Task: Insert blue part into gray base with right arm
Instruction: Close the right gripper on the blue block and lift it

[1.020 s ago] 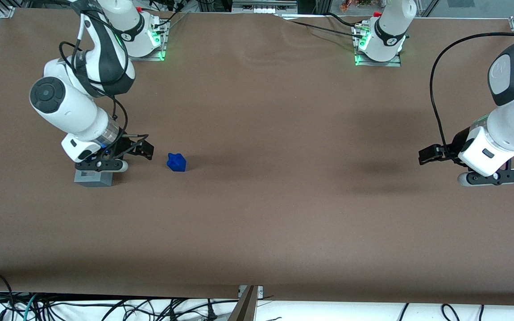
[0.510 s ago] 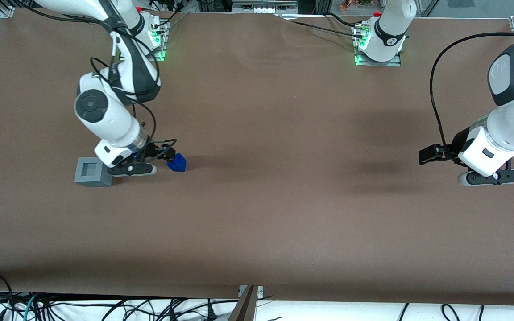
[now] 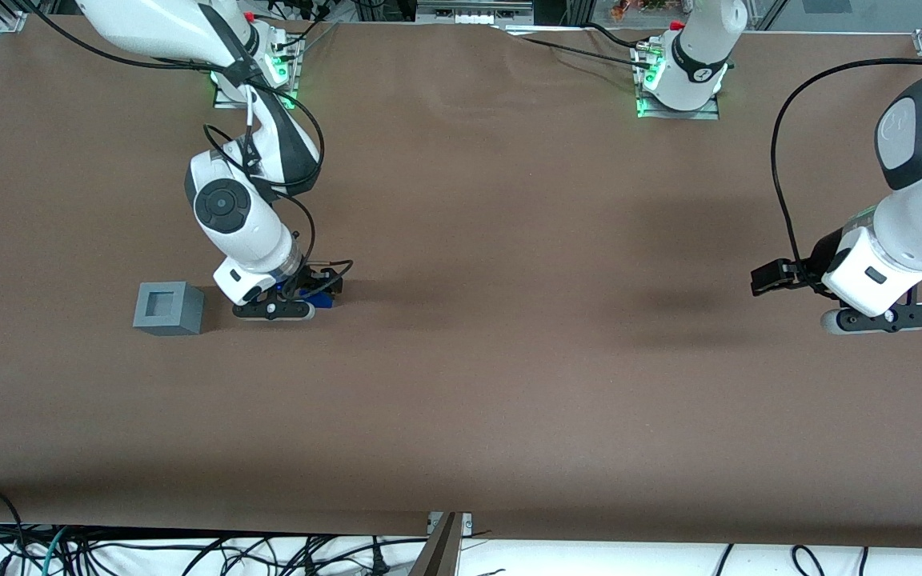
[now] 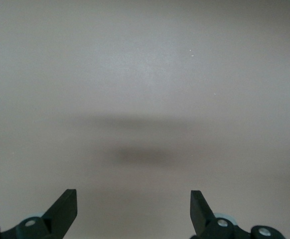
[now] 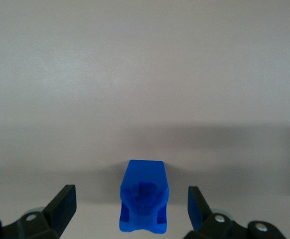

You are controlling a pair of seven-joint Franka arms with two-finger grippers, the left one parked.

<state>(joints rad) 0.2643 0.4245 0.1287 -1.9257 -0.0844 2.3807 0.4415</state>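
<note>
The blue part (image 3: 320, 302) lies on the brown table, mostly covered by my right gripper (image 3: 301, 298), which hangs directly above it. In the right wrist view the blue part (image 5: 144, 195) sits between the two black fingertips (image 5: 63, 204), with a clear gap on each side; the gripper (image 5: 130, 206) is open and touches nothing. The gray base (image 3: 168, 308) stands on the table beside the gripper, farther toward the working arm's end, its square recess facing up and empty.
The brown table cover (image 3: 509, 384) spreads wide around both things. The arm bases (image 3: 257, 72) are bolted at the table's edge farthest from the front camera. Cables hang below the near edge.
My right gripper has moved from above the gray base sideways to above the blue part. The base is now uncovered. The blue part and the base have not moved.
</note>
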